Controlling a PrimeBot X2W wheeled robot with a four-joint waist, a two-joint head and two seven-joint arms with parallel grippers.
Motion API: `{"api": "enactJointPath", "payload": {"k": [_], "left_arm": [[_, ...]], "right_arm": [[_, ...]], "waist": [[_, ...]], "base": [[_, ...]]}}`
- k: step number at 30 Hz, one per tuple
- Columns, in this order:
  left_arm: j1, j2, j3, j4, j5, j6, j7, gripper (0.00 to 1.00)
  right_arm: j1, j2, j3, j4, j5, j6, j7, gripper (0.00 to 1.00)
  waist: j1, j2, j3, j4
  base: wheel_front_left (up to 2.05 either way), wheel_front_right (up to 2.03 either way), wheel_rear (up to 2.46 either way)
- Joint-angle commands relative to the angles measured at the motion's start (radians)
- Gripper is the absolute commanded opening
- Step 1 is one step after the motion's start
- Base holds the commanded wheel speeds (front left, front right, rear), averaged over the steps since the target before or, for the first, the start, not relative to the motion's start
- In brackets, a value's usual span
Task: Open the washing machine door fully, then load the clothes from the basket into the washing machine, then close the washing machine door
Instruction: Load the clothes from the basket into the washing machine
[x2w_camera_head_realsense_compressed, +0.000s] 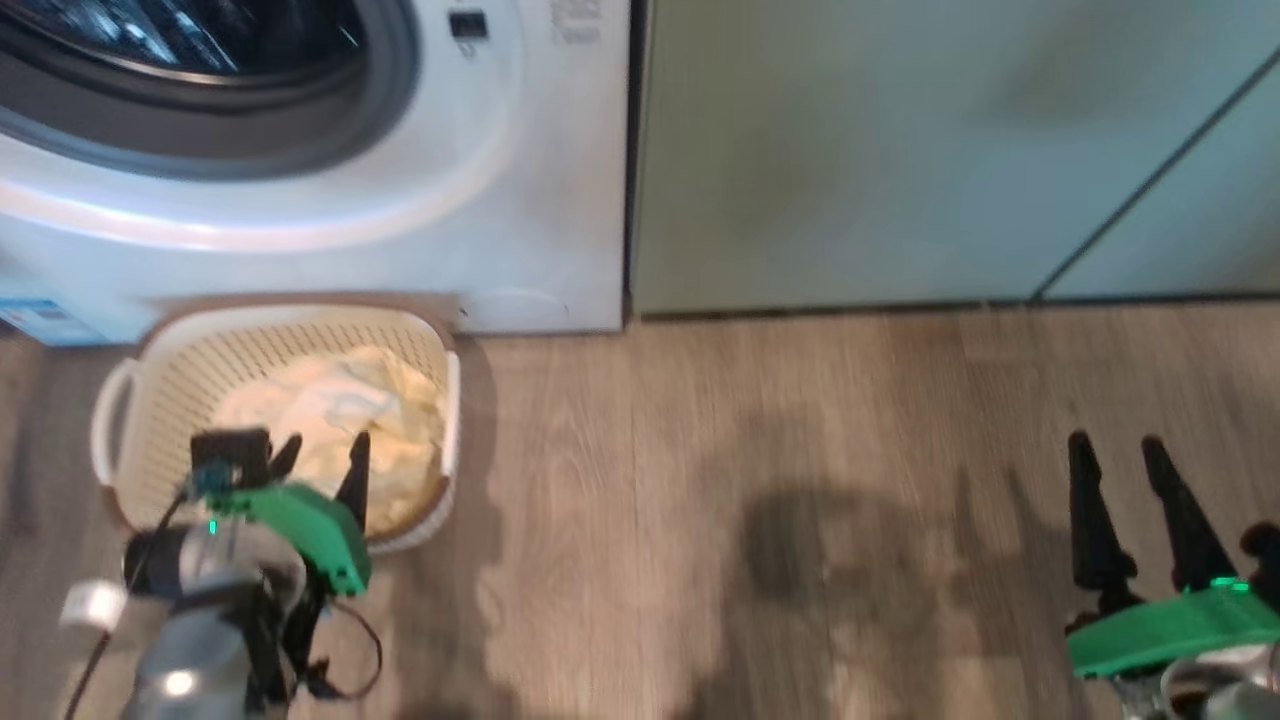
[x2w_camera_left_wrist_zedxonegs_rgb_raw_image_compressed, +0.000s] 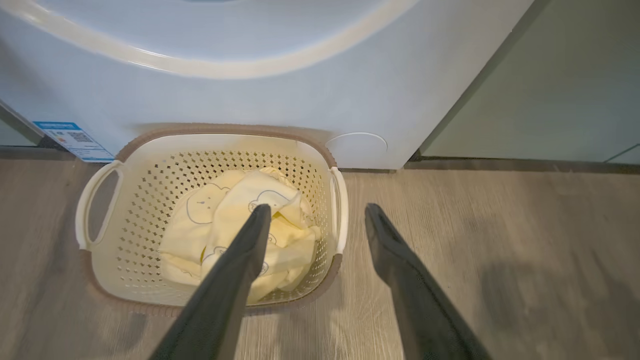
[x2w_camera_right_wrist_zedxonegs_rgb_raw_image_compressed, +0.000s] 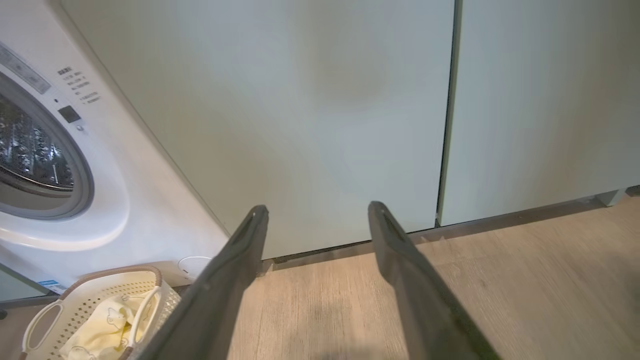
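Note:
The white washing machine (x2w_camera_head_realsense_compressed: 520, 200) stands at the upper left, its grey-gasketed opening (x2w_camera_head_realsense_compressed: 385, 90) uncovered with the steel drum (x2w_camera_right_wrist_zedxonegs_rgb_raw_image_compressed: 30, 150) showing inside. The washing machine door is out of view. On the floor right in front stands the cream perforated basket (x2w_camera_head_realsense_compressed: 170, 400), holding pale yellow clothes (x2w_camera_head_realsense_compressed: 340, 410) printed with bear faces (x2w_camera_left_wrist_zedxonegs_rgb_raw_image_compressed: 225, 210). My left gripper (x2w_camera_head_realsense_compressed: 322, 452) hangs open above the basket's near right part, empty; in its wrist view (x2w_camera_left_wrist_zedxonegs_rgb_raw_image_compressed: 317, 212) one finger lies over the clothes, the other past the right handle. My right gripper (x2w_camera_head_realsense_compressed: 1115, 445) is open and empty, far right over bare floor.
Pale green cabinets (x2w_camera_head_realsense_compressed: 900, 150) stand to the right of the machine, facing my right gripper (x2w_camera_right_wrist_zedxonegs_rgb_raw_image_compressed: 317, 209). Wood-look floor (x2w_camera_head_realsense_compressed: 750, 450) stretches between the basket and the right arm. A blue sticker (x2w_camera_left_wrist_zedxonegs_rgb_raw_image_compressed: 72, 140) and a round flap (x2w_camera_left_wrist_zedxonegs_rgb_raw_image_compressed: 357, 145) sit low on the machine.

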Motion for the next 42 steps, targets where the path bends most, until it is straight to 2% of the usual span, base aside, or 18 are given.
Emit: {"api": "enactJointPath", "payload": {"k": [1, 9, 15, 24, 31, 35, 42], "left_arm": [[-0.073, 0.048, 0.007, 0.033, 0.024, -0.001, -0.005, 1.0], [-0.278, 0.086, -0.053, 0.254, 0.077, 0.003, 0.003, 1.0], [-0.409, 0.116, -0.075, 0.345, 0.097, 0.032, 0.02, 1.0], [-0.547, 0.142, -0.104, 0.391, 0.119, 0.096, 0.098, 1.0], [-0.625, 0.141, -0.096, 0.398, 0.101, 0.135, 0.107, 1.0], [-0.669, 0.149, -0.09, 0.402, 0.094, 0.188, 0.131, 1.0], [-0.715, 0.18, -0.062, 0.406, 0.062, 0.249, 0.18, 1.0]], "right_arm": [[-0.039, -0.027, 0.018, -0.034, 0.005, 0.0, -0.01, 1.0], [-0.117, -0.025, 0.03, -0.053, 0.011, 0.0, -0.01, 1.0], [-0.173, -0.028, 0.031, -0.064, 0.02, 0.0, -0.01, 1.0], [-0.243, -0.033, 0.039, -0.08, 0.025, 0.0, -0.01, 1.0], [-0.28, -0.034, 0.044, -0.091, 0.026, 0.0, -0.01, 1.0], [-0.295, -0.038, 0.058, -0.098, 0.028, 0.0, -0.01, 1.0], [-0.314, -0.043, 0.068, -0.111, 0.033, 0.0, -0.01, 1.0]], "waist": [[-0.0002, 0.0, 0.077, -0.038], [-0.0002, 0.0, 0.24, -0.073], [-0.0002, 0.0, 0.367, -0.083], [-0.0002, 0.0, 0.522, -0.081], [-0.0002, 0.0, 0.601, -0.08], [-0.0002, 0.0, 0.64, -0.081], [-0.0002, 0.0, 0.685, -0.087]], "base": [[0.0, 0.0, 0.0], [0.0, 0.0, 0.0], [0.0, 0.0, 0.0], [0.0, 0.0, 0.0], [0.0, 0.0, 0.0], [0.0, 0.0, 0.0], [0.0, 0.0, 0.0]]}}
